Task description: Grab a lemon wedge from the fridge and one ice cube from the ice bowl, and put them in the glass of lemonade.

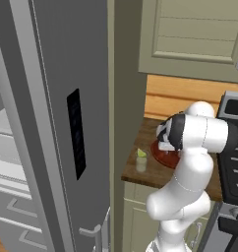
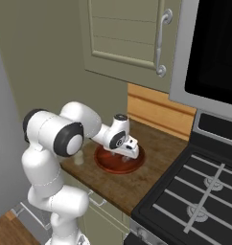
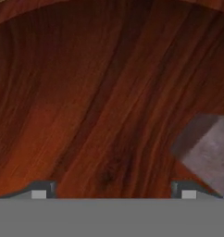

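The ice bowl [image 2: 107, 164], reddish-brown and wide, sits on the wooden counter [image 2: 156, 158]. My gripper [image 2: 128, 155] reaches down into it, and its wood-grain inside [image 3: 100, 92] is close below the hand. The gripper [image 3: 113, 192] is open with nothing between the fingertips [image 3: 40, 191]. One ice cube [image 3: 206, 148], a pale grey block, lies beside the right fingertip, mostly outside the gap. The glass of lemonade [image 1: 141, 161] stands just left of the bowl [image 1: 163, 156]. I cannot tell the lemon wedge from the yellow-green at its top. The grey fridge [image 1: 57, 123] rises at the left.
The fridge door with the dark panel [image 1: 76, 133] stands swung out, and shelves [image 1: 8, 162] show behind it. A black stove [image 2: 194, 201] borders the counter on the right, with a microwave [image 2: 209, 48] above it. Beige cabinets [image 1: 190, 34] hang over the counter.
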